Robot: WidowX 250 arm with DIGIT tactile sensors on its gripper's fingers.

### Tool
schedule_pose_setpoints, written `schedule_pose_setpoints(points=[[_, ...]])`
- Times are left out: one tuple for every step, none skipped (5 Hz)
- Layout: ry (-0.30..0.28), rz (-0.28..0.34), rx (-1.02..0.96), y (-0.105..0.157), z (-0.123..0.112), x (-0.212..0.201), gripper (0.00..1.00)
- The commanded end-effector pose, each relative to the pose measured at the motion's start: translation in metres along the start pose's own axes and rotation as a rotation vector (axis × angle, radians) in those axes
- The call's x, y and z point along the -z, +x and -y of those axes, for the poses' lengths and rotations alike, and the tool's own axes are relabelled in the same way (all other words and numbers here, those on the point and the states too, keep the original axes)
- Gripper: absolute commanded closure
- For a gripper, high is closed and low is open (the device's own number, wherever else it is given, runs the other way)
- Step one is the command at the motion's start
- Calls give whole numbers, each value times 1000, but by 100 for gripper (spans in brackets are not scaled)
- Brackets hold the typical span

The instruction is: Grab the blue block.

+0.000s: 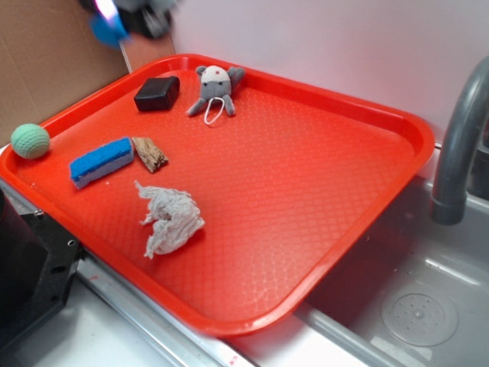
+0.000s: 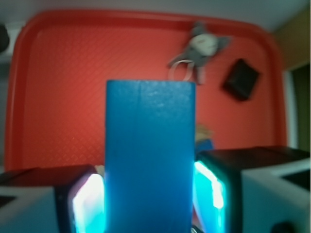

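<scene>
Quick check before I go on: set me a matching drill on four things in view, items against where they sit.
Items:
1. blue block
2. green ball
3. black box
4. crumpled tissue

Places:
A. tray's front half
B. beside the stuffed mouse
C. clamped in the gripper
D. on the tray's left rim

Pairs: 1-C, 2-D, 3-B, 4-A

Smooth blue block point(image 2: 149, 155) upright between the jaws, above tray.
</scene>
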State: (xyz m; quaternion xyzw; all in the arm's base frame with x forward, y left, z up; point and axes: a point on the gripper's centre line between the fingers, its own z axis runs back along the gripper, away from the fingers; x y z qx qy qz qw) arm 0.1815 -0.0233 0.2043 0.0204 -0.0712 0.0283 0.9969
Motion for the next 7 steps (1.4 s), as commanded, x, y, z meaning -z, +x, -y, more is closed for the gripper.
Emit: schedule_pose_setpoints(points=[[11, -6, -99, -16, -28, -16, 100], [-57, 3, -160, -19, -38, -10, 100], [-49, -9, -190, -20, -41, -4, 100], [-29, -18, -163, -13, -31, 13, 100], [-27, -29, -161, -9, -27, 19, 100], [-12, -33, -169, -5, -24, 23, 100], [-6, -40, -171, -7, -23, 26, 100]])
